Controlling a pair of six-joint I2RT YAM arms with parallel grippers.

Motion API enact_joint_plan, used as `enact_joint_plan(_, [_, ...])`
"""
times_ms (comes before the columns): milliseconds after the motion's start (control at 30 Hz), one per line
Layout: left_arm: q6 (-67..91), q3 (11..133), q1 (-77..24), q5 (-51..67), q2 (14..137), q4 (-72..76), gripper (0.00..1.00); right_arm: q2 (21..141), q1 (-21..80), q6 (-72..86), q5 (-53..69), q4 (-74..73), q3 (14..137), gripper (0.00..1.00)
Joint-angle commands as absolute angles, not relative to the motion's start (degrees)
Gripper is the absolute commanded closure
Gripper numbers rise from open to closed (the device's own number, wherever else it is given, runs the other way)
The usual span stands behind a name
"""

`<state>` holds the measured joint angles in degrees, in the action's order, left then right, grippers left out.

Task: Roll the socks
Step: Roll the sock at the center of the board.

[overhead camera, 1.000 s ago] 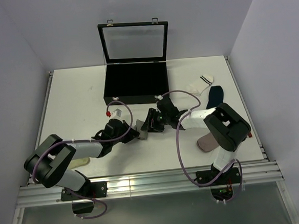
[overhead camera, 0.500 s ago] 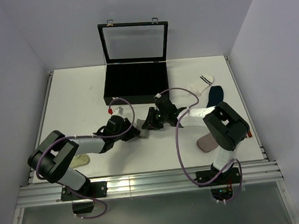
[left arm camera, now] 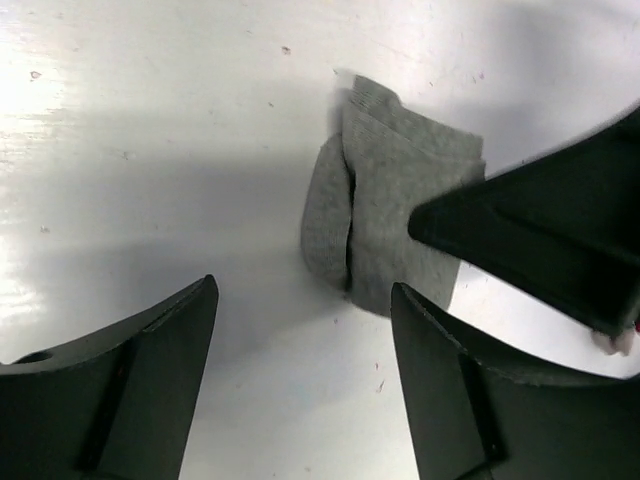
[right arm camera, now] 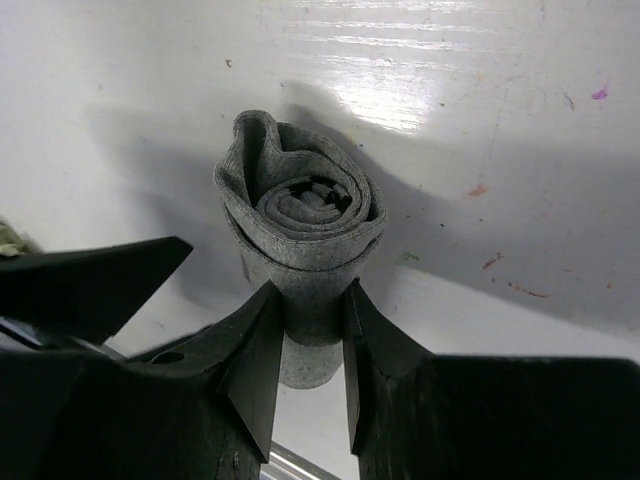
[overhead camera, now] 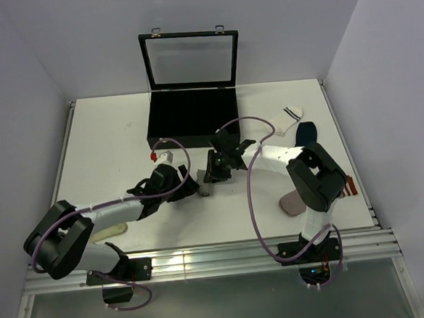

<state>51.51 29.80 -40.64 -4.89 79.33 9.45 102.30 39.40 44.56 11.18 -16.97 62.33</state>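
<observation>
Nearby, black case (overhead camera: 189, 140) behind rolled grey sock (right arm camera: 305, 230).

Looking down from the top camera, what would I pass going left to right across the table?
Pale fabric piece → left gripper → grey rolled sock, pinched in the right gripper → white striped sock → navy sock.

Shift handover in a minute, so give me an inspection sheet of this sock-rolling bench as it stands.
Surface: white table, faint specks.
Job's things: grey sock rolled up, in the right tool; white sock and navy sock lie at far right.
Clutter: black case, lid open, at the back.
Grippers: right tool shut on the grey sock; left tool open beside it.
Cables: purple cable loops over each arm.
Surroundings: plain walls.
</observation>
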Motion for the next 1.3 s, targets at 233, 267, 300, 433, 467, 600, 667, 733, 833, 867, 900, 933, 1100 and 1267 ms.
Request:
enact_joint_plan(233, [45.62,40.15,-54.13,-19.50,82.78,3.43,0.33,108.27,41.75,41.31,2.82,-35.68,73.38,1.00])
enact_joint_plan(267, [45.44,40.77,-54.66,-19.95,83.49,3.43,0.33,108.72,42.01,41.31,2.73,-36.64,73.91,1.00])
enact_joint_plan(300, [45.27,42.09,-55.36,-20.56,84.19,3.17,0.33,109.50,42.27,41.40,2.81,-37.00,74.53,1.00])
enact_joint_plan(433, [44.74,44.73,-56.78,-24.16,87.53,2.20,0.33,110.74,42.63,41.75,3.16,-38.32,75.58,0.99])
enact_joint_plan(467, [44.82,45.17,-56.86,-25.56,88.06,2.02,0.32,110.92,42.71,41.92,3.08,-38.58,75.93,0.98])
enact_joint_plan(600, [45.61,46.75,-57.13,-28.73,90.70,0.36,0.33,111.62,42.98,42.01,2.55,-40.08,77.17,0.96])
enact_joint_plan(667, [45.88,46.85,-57.30,-29.96,91.93,0.44,0.34,111.79,43.07,42.19,2.64,-40.51,77.43,0.94])
enact_joint_plan(733, [46.23,47.02,-57.39,-30.50,93.07,0.44,0.36,112.15,43.07,42.36,2.81,-40.78,77.87,0.94])
enact_joint_plan(833, [47.02,46.85,-57.39,-31.02,94.21,0.53,0.40,112.15,43.15,42.54,3.51,-40.61,77.87,0.93])
enact_joint_plan(867, [47.20,46.58,-57.48,-31.03,94.31,0.79,0.43,112.06,43.15,42.54,3.86,-40.26,77.78,0.92])
enact_joint_plan(900, [47.72,45.71,-57.48,-31.11,94.13,0.97,0.48,111.80,43.07,42.54,4.30,-39.91,77.44,0.92])
enact_joint_plan(933, [48.51,45.18,-57.57,-31.03,93.96,1.31,0.51,111.54,43.07,42.63,4.92,-39.47,77.08,0.91])
enact_joint_plan(1100, [50.27,40.88,-57.22,-29.80,92.20,3.07,0.71,108.73,42.72,43.15,8.61,-34.29,73.48,0.85])
enact_joint_plan(1267, [51.15,37.18,-55.81,-24.27,90.62,6.50,0.77,105.39,41.84,43.68,10.98,-27.88,69.53,0.74])
